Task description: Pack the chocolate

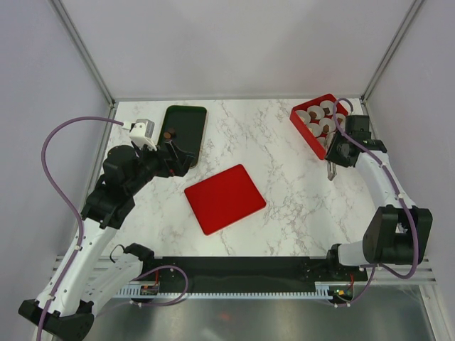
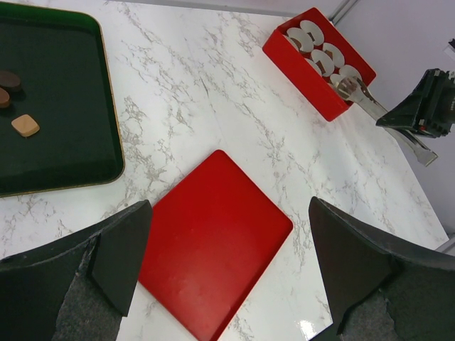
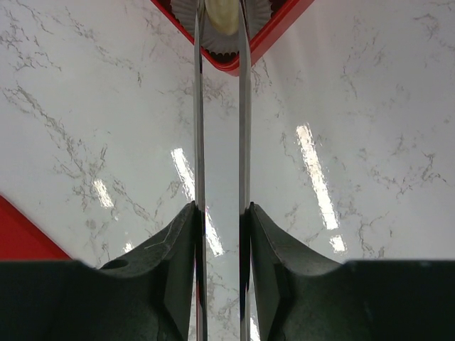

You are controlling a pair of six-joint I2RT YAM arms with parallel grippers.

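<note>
My left jaws hang wide open with nothing in them. The chocolate pieces [image 2: 25, 126] lie off to their left on the dark green tray [image 2: 64, 42]. My right jaws squeeze the metal tongs [image 3: 200, 142]. A cream chocolate [image 3: 222, 14] sits between the tong tips, in a paper cup [image 3: 260, 10] in the red box [image 3: 284, 21].

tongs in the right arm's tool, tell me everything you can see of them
The tongs are thin, shiny metal: two narrow blades running nearly parallel with a slim gap. The right tool pinches them from both sides. They reach over the marble table to the red box, tips over a pleated paper cup with a cream-white chocolate between them; whether they squeeze it cannot be told.
</note>
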